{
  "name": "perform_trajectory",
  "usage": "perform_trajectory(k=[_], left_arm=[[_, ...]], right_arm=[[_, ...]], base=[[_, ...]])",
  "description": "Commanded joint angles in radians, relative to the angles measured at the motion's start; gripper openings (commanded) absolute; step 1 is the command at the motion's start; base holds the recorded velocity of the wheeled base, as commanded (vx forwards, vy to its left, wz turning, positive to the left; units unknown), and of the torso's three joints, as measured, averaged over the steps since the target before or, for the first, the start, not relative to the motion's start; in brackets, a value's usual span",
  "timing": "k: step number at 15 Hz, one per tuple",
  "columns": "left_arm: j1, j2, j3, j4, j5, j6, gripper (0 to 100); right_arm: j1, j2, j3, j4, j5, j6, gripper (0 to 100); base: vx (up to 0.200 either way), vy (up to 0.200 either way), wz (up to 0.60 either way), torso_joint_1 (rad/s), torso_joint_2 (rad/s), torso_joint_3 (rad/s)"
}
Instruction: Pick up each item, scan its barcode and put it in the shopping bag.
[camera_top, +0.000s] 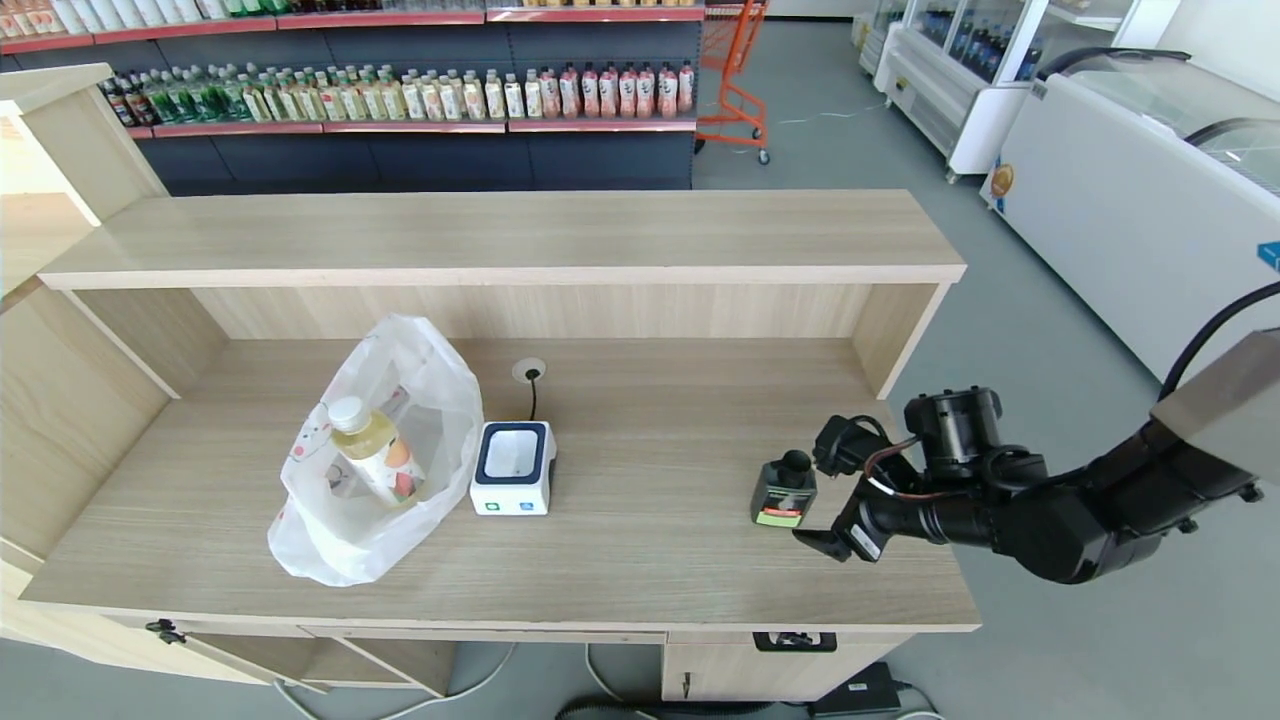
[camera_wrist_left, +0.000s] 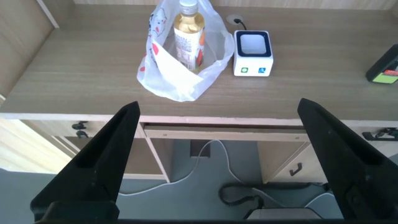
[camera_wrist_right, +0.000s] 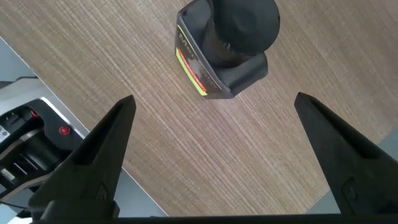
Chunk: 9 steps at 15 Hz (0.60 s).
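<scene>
The right gripper (camera_top: 822, 490), fingers spread, sits beside the small dark bottle (camera_top: 784, 490) on the counter (camera_top: 650, 450); it should centre around the body before closing. The left gripper (camera_wrist_left: 217, 112) gapes too.

The desktop (camera_top: 650, 500) lies bare between the barcode scanner (camera_top: 514, 466) and the small dark bottle (camera_top: 784, 490), leaving a wide lane. The shopping bag (camera_top: 445, 400) stands just beside the scanner on its left. Its mouth opens upward, and a tea bottle (camera_top: 375, 455) fills part of it. A raised ledge (camera_top: 500, 235) stands over the rear, and side panels (camera_top: 900, 330) wall both ends. The right gripper (camera_wrist_right: 214, 98) has its fingers spread wider than the dark bottle.
</scene>
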Motion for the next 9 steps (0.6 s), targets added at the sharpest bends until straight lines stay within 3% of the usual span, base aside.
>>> perform_trajectory(k=[1,9], left_arm=[[0.000,0.000,0.000,0.000,0.000,-0.001,100],[0.000,0.000,0.000,0.000,0.000,-0.001,100]], right_arm=[[0.007,0.030,-0.018,-0.001,0.001,0.001,100],[0.024,0.122,-0.124,-0.001,0.007,0.002,100]], base=[[0.000,0.000,0.00,0.000,0.00,0.000],[0.000,0.000,0.00,0.000,0.00,0.000]])
